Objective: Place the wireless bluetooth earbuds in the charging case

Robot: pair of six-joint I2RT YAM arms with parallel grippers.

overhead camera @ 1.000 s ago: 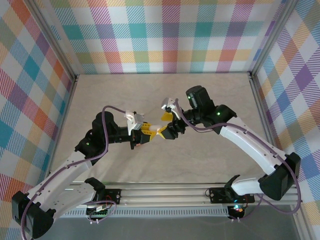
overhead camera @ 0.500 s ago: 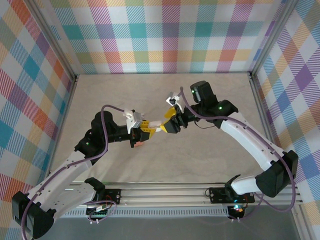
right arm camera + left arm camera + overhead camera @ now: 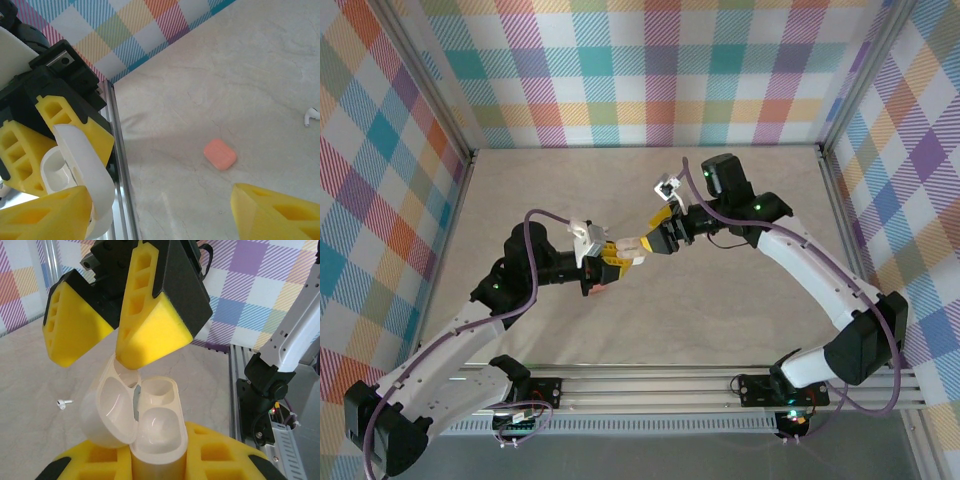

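Two arms meet over the middle of the table. Left gripper is clenched on the white charging case, held low on its body between the yellow pads. The case stands roughly upright in the left wrist view with its lid swung open to the left and both wells facing up. Right gripper hangs just above the case with its jaws spread and nothing between them. The tip of one of its yellow fingers sits at the top rim of the lid, seemingly touching. One white earbud lies on the table, well apart from the case and from both grippers. Right wrist view has a stemmed white bud on the table at the right edge of that view; cannot tell whether it is the same one. Near it, also on the table, lies a closed salmon-pink case, apart from both arms.
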